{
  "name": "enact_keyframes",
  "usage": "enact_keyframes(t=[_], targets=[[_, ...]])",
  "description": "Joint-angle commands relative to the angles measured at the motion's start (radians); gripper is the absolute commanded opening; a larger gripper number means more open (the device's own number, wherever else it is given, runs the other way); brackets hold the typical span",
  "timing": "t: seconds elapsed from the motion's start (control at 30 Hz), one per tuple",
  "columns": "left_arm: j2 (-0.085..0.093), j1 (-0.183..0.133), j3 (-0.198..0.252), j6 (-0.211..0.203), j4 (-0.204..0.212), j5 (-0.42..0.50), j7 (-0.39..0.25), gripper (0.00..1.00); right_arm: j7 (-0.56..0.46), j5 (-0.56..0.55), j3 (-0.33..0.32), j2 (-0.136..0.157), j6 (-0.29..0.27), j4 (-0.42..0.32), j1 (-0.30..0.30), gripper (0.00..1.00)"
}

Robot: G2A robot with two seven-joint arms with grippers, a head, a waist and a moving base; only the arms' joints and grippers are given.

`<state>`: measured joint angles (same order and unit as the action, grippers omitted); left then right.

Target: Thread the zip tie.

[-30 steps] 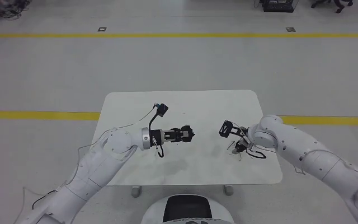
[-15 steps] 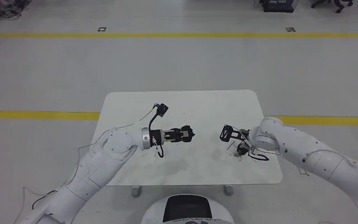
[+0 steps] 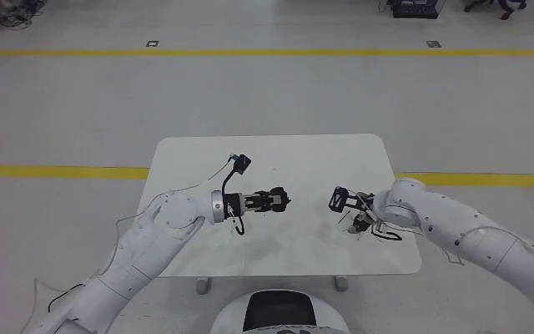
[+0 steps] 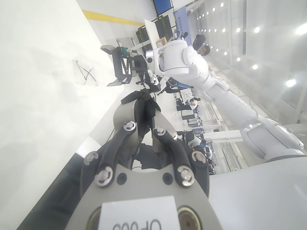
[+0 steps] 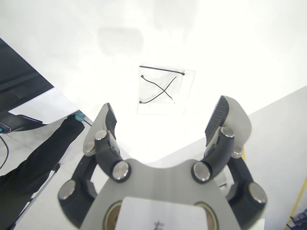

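1. Three thin black plastic zip ties (image 5: 160, 89) lie on clear square sheet (image 5: 188, 96), near right edge of white tabletop (image 3: 250, 154).
2. Right gripper (image 5: 165, 110) released, hovering above them.
3. Left gripper (image 4: 143, 105) clenched, mid-tabletop.

Top view looking down on table (image 3: 275, 159), wrist views close behind jaws, both sharing zip ties (image 5: 164, 91)

Smooth white table (image 5: 72, 20), clear glossy sheet (image 5: 156, 110).
My right gripper (image 5: 166, 103) has ribbed black pads (image 5: 217, 118) on bare metal; the zip ties (image 5: 165, 91) look like matt plastic.
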<state>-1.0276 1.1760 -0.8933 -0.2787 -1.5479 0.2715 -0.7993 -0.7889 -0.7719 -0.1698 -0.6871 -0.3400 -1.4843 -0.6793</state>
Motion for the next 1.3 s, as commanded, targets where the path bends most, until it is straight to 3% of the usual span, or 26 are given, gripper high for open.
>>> enact_keyframes(t=[0.0,0.03,0.07,0.1,0.13,0.47,0.63,0.7,0.9,1.27], targets=[[0.000,0.000,0.000,0.000,0.000,0.000,0.000,0.00,0.006,0.004,0.000,0.006,0.000,-0.004,-0.004,0.94],[0.000,0.000,0.000,0.000,0.000,0.000,0.000,0.00,0.007,0.003,0.000,0.008,0.000,-0.004,-0.006,0.78],[0.000,0.000,0.000,0.000,0.000,0.000,0.000,0.00,0.010,0.005,0.000,0.010,0.000,-0.005,-0.008,0.71],[0.000,0.000,0.000,0.000,0.000,0.000,0.000,0.00,0.015,0.006,0.000,0.012,0.000,-0.006,-0.010,0.55],[0.000,0.000,0.000,0.000,0.000,0.000,0.000,0.00,0.018,0.006,0.000,0.014,0.000,-0.006,-0.011,0.49],[0.000,0.000,0.000,0.000,0.000,0.000,0.000,0.00,0.015,0.001,0.000,0.014,0.000,-0.007,-0.023,0.34],[0.000,0.000,0.000,0.000,0.000,0.000,0.000,0.00,0.014,-0.009,0.000,0.001,0.000,0.007,-0.032,0.34],[0.000,0.000,0.000,0.000,0.000,0.000,0.000,0.00,0.019,-0.019,0.000,-0.007,0.000,0.023,-0.036,0.35],[0.000,0.000,0.000,0.000,0.000,0.000,0.000,0.00,0.022,-0.033,0.000,-0.040,0.000,0.079,-0.047,0.26],[0.000,0.000,0.000,0.000,0.000,0.000,0.000,0.00,-0.026,-0.040,0.000,-0.107,0.000,0.155,-0.063,0.28]])
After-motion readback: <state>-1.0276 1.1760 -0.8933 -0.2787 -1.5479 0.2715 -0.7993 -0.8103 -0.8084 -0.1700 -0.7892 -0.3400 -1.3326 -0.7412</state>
